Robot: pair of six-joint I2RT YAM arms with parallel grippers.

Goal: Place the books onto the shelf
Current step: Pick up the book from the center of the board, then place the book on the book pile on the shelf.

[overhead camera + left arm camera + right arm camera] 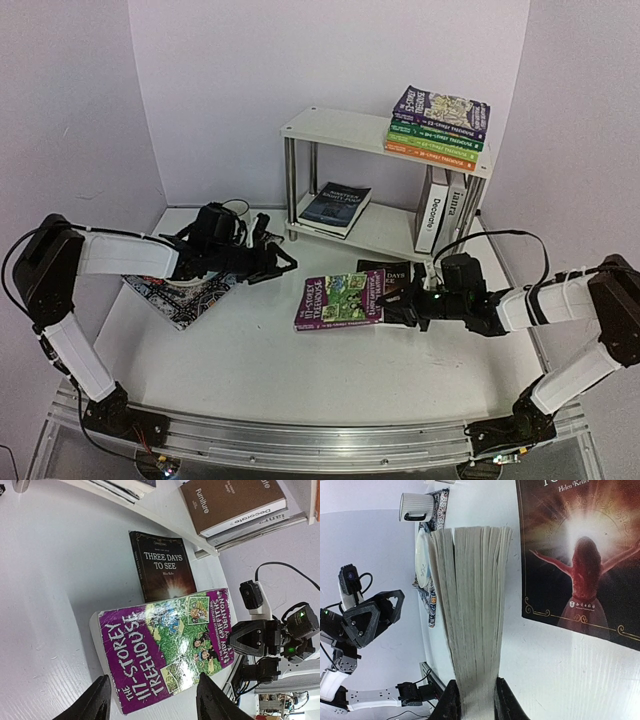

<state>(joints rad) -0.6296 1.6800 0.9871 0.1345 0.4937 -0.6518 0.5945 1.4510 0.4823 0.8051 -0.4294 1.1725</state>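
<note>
The right claw (403, 302) (476, 701) is clamped on the fore-edge of a thick purple cartoon paperback (338, 298) (160, 650) (472, 605), its pages pinched between the two fingers. The paperback is held tilted up on its long edge near the middle of the white table (250, 370), and its right end overlaps a black softcover book with a glowing sunburst (396, 271) (162, 567) (580, 555), which lies flat in front of the shelf.

The left claw (281, 262) (155, 700) stands open off the paperback's left end, fingers spread with nothing held between them.

The small white two-tier shelf with metal tube legs (330, 125) stands at the table's far edge. On its top board, at the right end, is a flat stack of purple, green and orange books (438, 125). On the lower board, tall white books (437, 208) stand upright at the right end and a dark blue book (335, 208) lies at the left.

A dark patterned placemat (180, 295) lies by the table's left edge.
</note>
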